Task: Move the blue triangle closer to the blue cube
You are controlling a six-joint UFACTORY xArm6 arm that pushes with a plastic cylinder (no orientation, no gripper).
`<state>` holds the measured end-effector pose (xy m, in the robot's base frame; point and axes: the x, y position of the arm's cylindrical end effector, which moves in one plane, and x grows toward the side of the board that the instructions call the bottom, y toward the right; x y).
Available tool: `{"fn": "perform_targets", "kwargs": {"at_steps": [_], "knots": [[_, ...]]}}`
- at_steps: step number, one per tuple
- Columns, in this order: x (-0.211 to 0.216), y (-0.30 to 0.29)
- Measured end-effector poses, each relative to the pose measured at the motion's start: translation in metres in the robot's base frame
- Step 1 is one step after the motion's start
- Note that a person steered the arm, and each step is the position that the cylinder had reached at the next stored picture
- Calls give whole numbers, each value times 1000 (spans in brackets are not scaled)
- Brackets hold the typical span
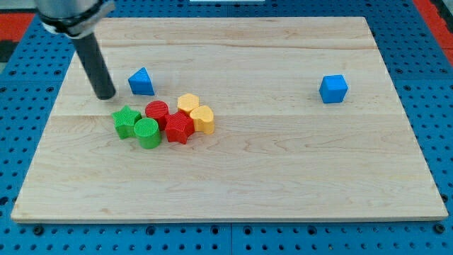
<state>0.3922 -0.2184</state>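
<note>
Blue triangle (141, 82) sat upper left on tabletop (283, 163), blue cube (333, 88) well apart to the view's right. My tip (105, 95), a plain rod tool with nothing to open or close, stood just left of the triangle. Judged light, rigid, likely to pivot; push its left face centrally. Wood looked smooth, path clear.

My tip (105, 95) just left of blue triangle (141, 82)

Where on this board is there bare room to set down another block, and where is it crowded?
Bare: the stretch between the blue triangle and blue cube, and the board's whole bottom strip. Crowded: the green, red and yellow cluster below the triangle, with my tip left of it.
</note>
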Motion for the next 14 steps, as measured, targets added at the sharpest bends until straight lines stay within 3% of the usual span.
{"fn": "perform_targets", "kwargs": {"at_steps": [1, 3, 8, 14], "knots": [[-22, -1], [-29, 68], [-23, 48], [-14, 127]]}}
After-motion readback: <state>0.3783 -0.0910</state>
